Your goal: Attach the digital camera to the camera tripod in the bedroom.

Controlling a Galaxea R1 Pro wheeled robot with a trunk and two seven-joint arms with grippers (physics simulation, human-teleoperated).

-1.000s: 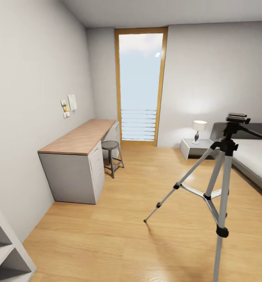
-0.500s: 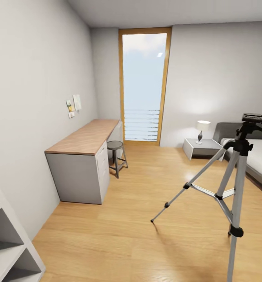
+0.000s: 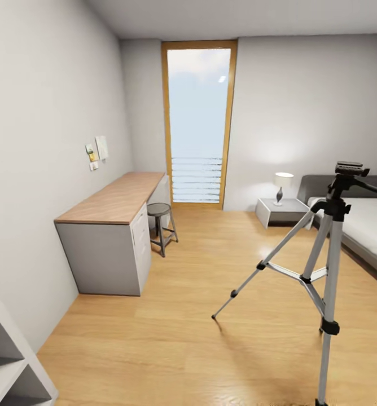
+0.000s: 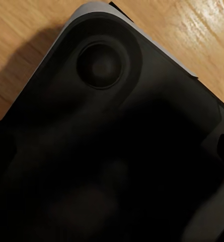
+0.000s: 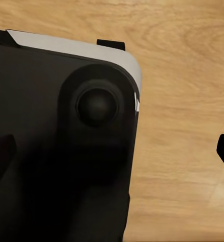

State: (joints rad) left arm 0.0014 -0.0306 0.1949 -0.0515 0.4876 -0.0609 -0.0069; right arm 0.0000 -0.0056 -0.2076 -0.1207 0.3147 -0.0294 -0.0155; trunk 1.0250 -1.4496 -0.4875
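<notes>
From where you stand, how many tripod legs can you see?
3 on the tripod: one splays left to the floor, one runs down to the bottom edge, and one, mostly hidden behind it, slants back.

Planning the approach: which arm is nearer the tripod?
Probably right: the tripod stands right of centre in the head view, on the right arm's side. Both wrist views face the floor, so exact distances cannot be told.

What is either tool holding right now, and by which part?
Cannot be told: both wrist views look onto dark robot bodywork over the wood floor. The camera tripod stands untouched, its head bare.
</notes>
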